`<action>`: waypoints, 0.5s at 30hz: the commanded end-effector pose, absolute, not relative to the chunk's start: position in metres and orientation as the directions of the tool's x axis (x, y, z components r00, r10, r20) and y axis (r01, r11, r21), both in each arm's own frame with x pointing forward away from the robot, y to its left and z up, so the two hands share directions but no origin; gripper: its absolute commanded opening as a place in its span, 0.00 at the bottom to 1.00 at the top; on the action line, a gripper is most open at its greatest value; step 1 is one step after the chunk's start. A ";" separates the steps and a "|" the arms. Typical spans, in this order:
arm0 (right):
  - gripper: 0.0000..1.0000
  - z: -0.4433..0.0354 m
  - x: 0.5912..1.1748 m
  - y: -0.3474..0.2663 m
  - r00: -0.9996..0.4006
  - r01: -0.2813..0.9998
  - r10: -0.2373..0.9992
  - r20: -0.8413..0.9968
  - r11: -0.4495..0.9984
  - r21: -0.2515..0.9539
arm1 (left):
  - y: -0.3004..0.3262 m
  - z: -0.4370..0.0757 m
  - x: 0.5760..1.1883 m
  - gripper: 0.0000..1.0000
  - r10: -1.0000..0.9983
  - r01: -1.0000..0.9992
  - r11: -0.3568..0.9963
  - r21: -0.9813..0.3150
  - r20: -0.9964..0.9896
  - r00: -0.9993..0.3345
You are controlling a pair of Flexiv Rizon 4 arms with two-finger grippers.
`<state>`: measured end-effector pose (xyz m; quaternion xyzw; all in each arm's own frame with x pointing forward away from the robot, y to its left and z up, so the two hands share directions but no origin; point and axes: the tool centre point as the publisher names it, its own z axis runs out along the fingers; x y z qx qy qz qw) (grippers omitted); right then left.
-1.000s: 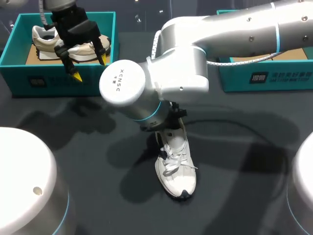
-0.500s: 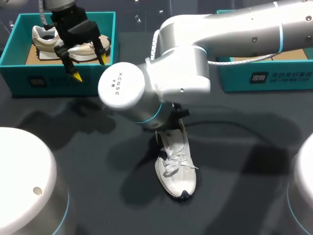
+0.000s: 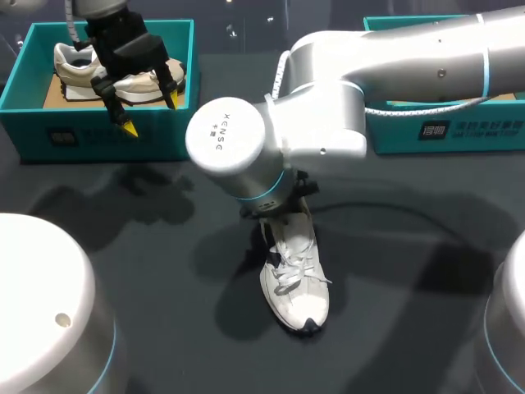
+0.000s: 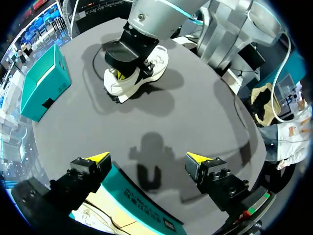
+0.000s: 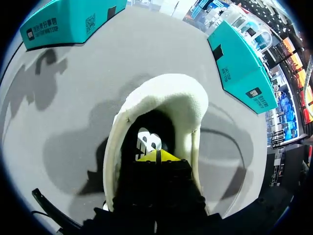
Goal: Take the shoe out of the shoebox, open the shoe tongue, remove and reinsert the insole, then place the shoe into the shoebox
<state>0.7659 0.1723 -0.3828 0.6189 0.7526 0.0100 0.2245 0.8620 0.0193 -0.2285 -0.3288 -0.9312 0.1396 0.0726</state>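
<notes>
Dark table (image 3: 123,246) carries everything. On it the right claw (image 5: 157,156), tips seemingly pressed together, sits inside the heel opening of the white shoe (image 3: 295,279), right arm (image 3: 328,123) bent steeply above. The shoe lies mid-table, toe toward the near edge. The left claw (image 3: 151,113) hangs wide above the shoebox (image 3: 107,135).

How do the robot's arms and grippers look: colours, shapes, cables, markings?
The right arm is a thick silver-grey tube with light-blue rings, a round white joint cap bearing small dark lettering, and a white coiled cable. The left gripper is black and blocky, with pointed yellow tips.
</notes>
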 end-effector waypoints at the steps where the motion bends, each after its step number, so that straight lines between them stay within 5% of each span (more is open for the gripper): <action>1: 0.00 -0.361 0.764 0.179 -0.148 0.919 0.934 -0.325 0.251 0.304 | 0.020 -0.228 0.862 1.00 0.633 0.593 0.745 -0.306 0.044 -0.773; 15: 0.00 -0.402 0.771 0.180 -0.221 0.941 0.960 -0.170 0.256 0.223 | 0.020 -0.228 0.862 1.00 0.633 0.593 0.745 -0.306 0.044 -0.773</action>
